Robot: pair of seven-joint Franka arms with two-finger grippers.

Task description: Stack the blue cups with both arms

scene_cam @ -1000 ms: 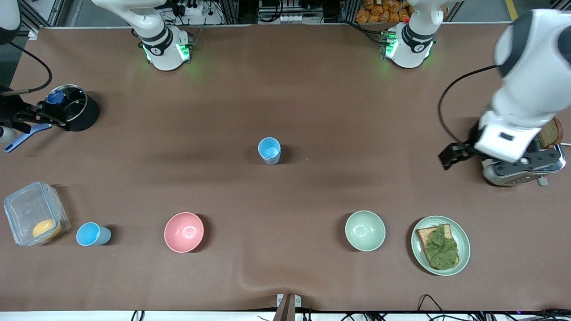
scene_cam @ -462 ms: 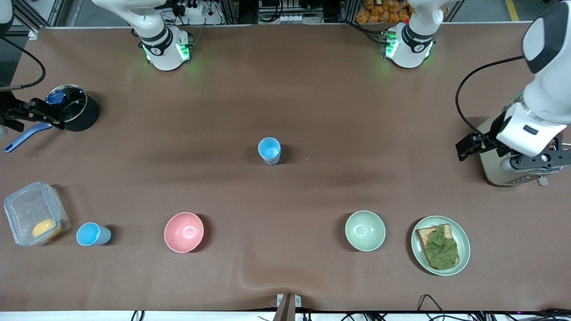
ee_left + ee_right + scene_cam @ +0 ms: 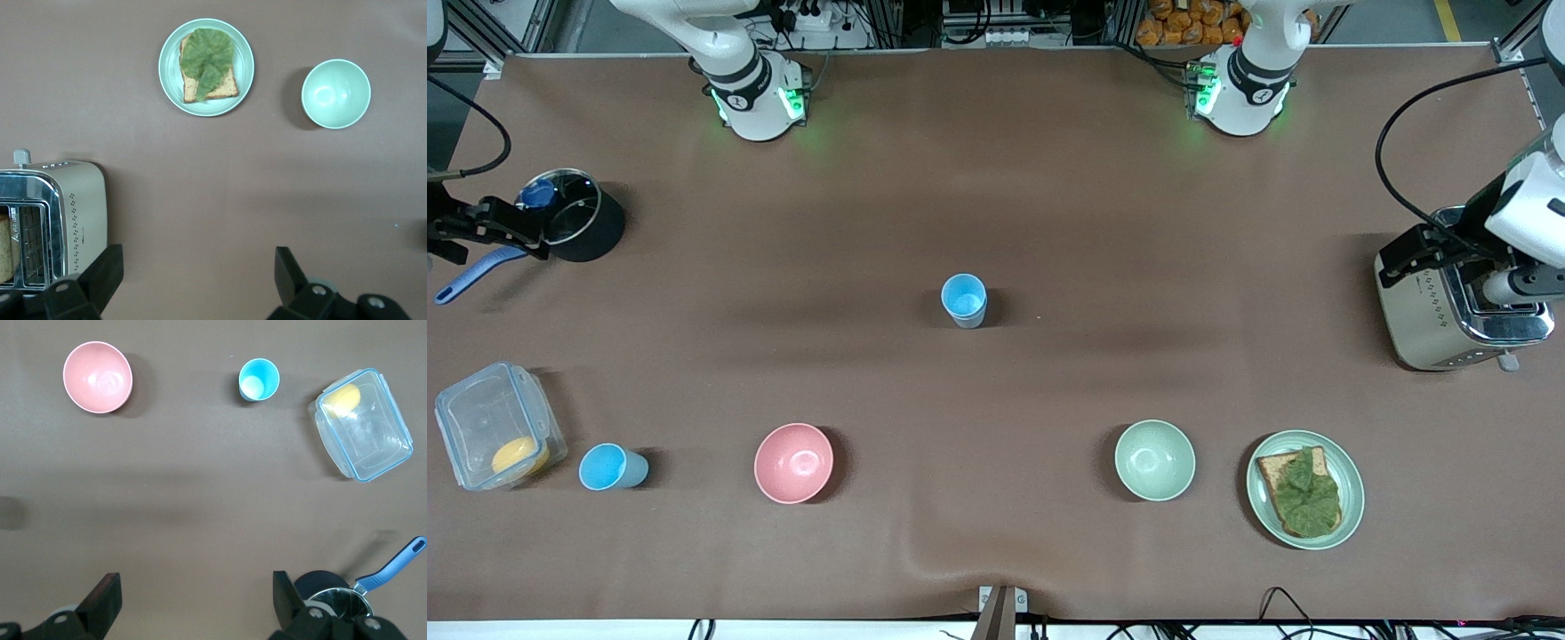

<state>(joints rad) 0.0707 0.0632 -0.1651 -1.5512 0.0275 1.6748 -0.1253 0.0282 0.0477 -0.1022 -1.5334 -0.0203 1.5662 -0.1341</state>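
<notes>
We counted two blue cups, one mid-desk (image 3: pixel 964 300) and one by the box (image 3: pixel 611 467); two bowls, pink (image 3: pixel 793 462) and green (image 3: pixel 1154 460); one plate (image 3: pixel 1348 471); one toaster (image 3: pixel 1432 320); one pot (image 3: pixel 591 222); one box (image 3: pixel 494 427).

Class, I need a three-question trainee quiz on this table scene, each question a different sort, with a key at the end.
1. True or false: one blue cup stands inside the other blue cup.
2. Multiple choice: the left gripper hangs over A) the toaster, B) the pink bowl, C) the plate.
3. Fill in: the blue cup toward the right arm's end stands between the pink bowl and the clear ____.

Key: 1 false, they stand apart. 2 A. 3 box. Both the left gripper and the right gripper, beside the black pot, are open and hold nothing.
</notes>
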